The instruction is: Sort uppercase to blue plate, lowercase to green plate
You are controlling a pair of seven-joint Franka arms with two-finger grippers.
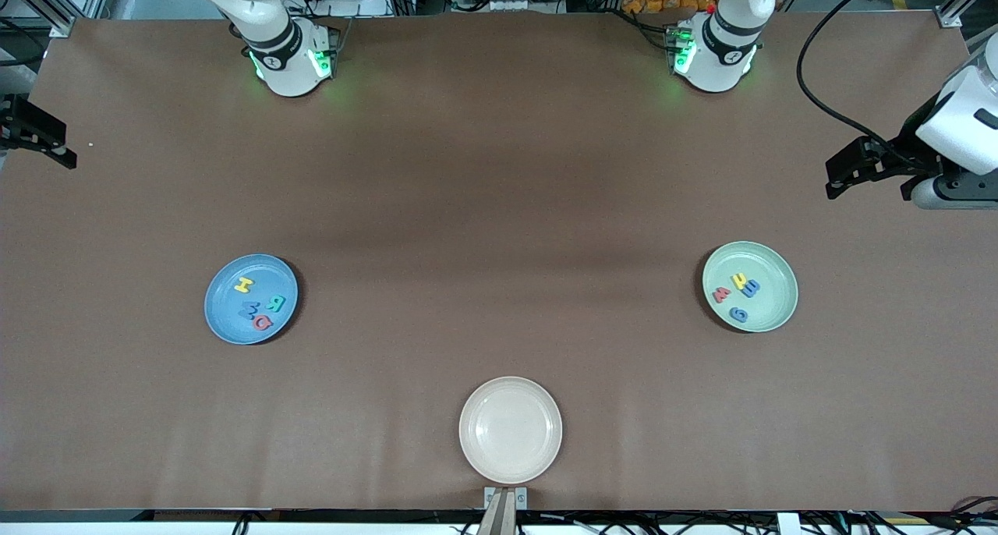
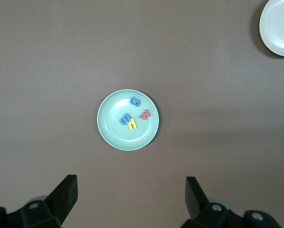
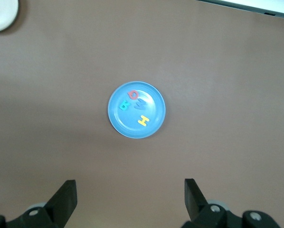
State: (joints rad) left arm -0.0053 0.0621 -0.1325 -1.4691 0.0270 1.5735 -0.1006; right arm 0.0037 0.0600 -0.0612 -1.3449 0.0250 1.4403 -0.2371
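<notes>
The blue plate (image 1: 222, 317) holds the uppercase letters: yellow H (image 1: 243, 286), teal R (image 1: 275, 302), blue N (image 1: 253, 310) and red Q (image 1: 263, 323). On the green plate (image 1: 772, 313) lie the lowercase letters: yellow n (image 1: 738, 281), blue m (image 1: 751, 288), a red m-like letter (image 1: 722, 294) and blue g (image 1: 738, 313). My left gripper (image 2: 131, 190) hangs open and empty high over the table at the left arm's end, looking down on the green plate (image 2: 113, 135). My right gripper (image 3: 130, 190) is likewise open and empty, high at the right arm's end, with the blue plate (image 3: 125, 126) below.
An empty cream plate (image 1: 511, 430) sits near the table's front edge, midway between the two ends and nearer to the front camera than both coloured plates. Brown table surface (image 1: 499, 207) stretches between the plates and the arm bases.
</notes>
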